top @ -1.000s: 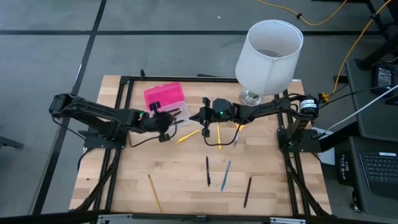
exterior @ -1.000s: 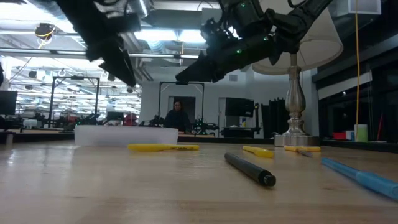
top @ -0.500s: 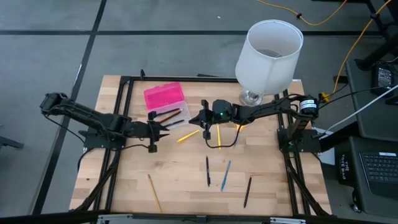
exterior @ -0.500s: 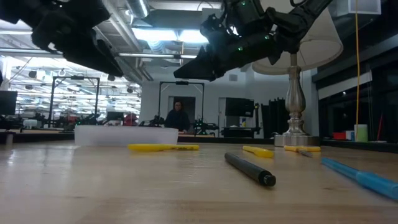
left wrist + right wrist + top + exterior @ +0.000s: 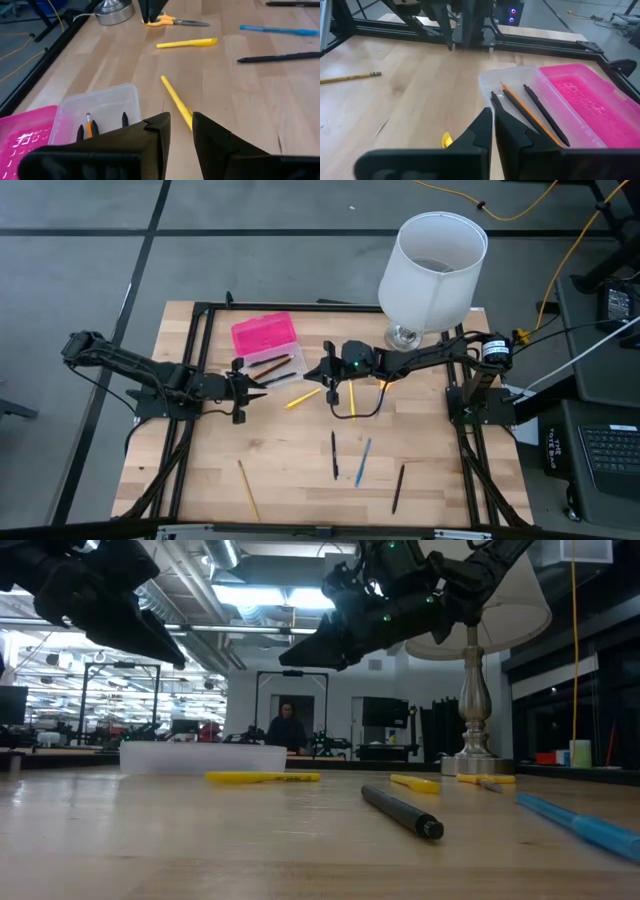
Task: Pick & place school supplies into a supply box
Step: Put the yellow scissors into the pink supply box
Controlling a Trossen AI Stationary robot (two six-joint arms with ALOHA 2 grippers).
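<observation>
While both arms hang over the middle of the wooden table (image 5: pixel 200 480), the supply box (image 5: pixel 268 348) lies open in the upper-left part of the high view: its pink lid (image 5: pixel 262 333) is flipped toward the back edge, and the clear base (image 5: pixel 280 365) just in front of it holds four thin sticks, three dark and one orange.

The left gripper (image 5: pixel 256 385) hovers a little below and left of that base, its two dark fingers (image 5: pixel 155 131) parted by a narrow gap with nothing between them. Just past its tips, a yellow pen (image 5: pixel 301 398) lies slanted on the wood.

The right gripper (image 5: pixel 312 371) points at the box from the other side, hanging off the table near the base's right end. Its fingers (image 5: pixel 482 125) stand almost together, only a slit showing, and they grip nothing.

Centre of the high view, a second yellow pen (image 5: pixel 351 399) lies under the right arm, and scissors with orange handles (image 5: pixel 382 388) sit beside it, near the foot of the big white lamp (image 5: pixel 430 270) at the upper right.

Lower down, a black pen (image 5: pixel 334 455) and a blue pen (image 5: pixel 363 461) lie close together, another black pen (image 5: pixel 397 488) sits further right, and a pencil (image 5: pixel 248 489) rests alone at the lower left.

From table height a person (image 5: pixel 285 726) shows far back in the room.
</observation>
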